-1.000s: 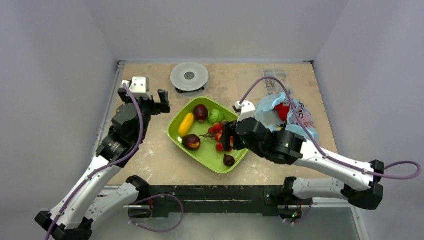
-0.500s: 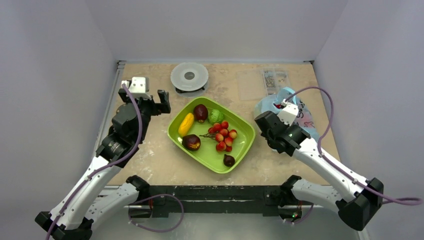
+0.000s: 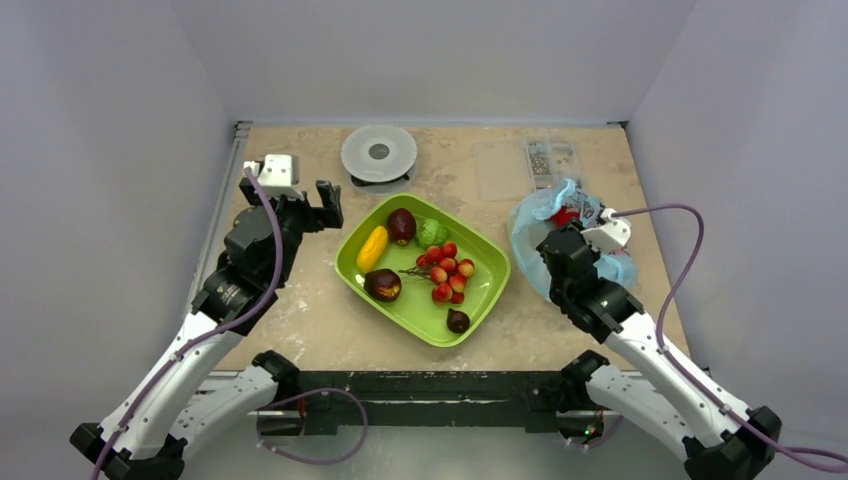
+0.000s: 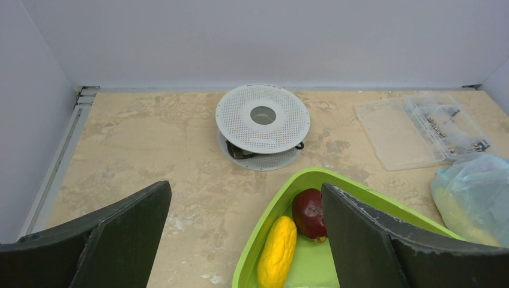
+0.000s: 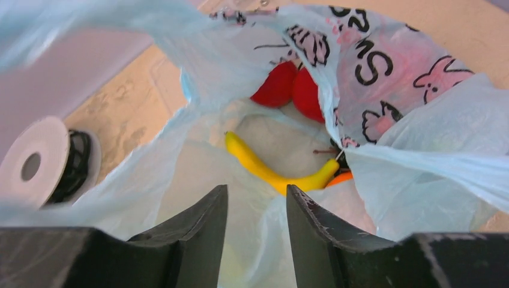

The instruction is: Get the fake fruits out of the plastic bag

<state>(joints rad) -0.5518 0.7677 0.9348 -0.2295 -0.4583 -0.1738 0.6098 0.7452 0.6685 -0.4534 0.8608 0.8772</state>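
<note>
Right gripper (image 5: 257,198), jaws narrowed but gapped and holding nothing evident, sits at the bag (image 5: 414,174) mouth. Banana (image 5: 255,165) lies just ahead inside, long axis slanting across the jaws; two red balls (image 5: 281,84) beyond it.

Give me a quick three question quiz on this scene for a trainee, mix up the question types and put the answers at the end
1. True or false: the banana lies in the green tray.
2. Which tool is at the mouth of the plastic bag? A left, B right, C neither.
3. Fill in: the right wrist view shows ___ glossy red balls inside the bag.

Key
1. False: it is in the plastic bag.
2. B, the right tool. The left tool hangs open beside the tray.
3. Two.
</note>
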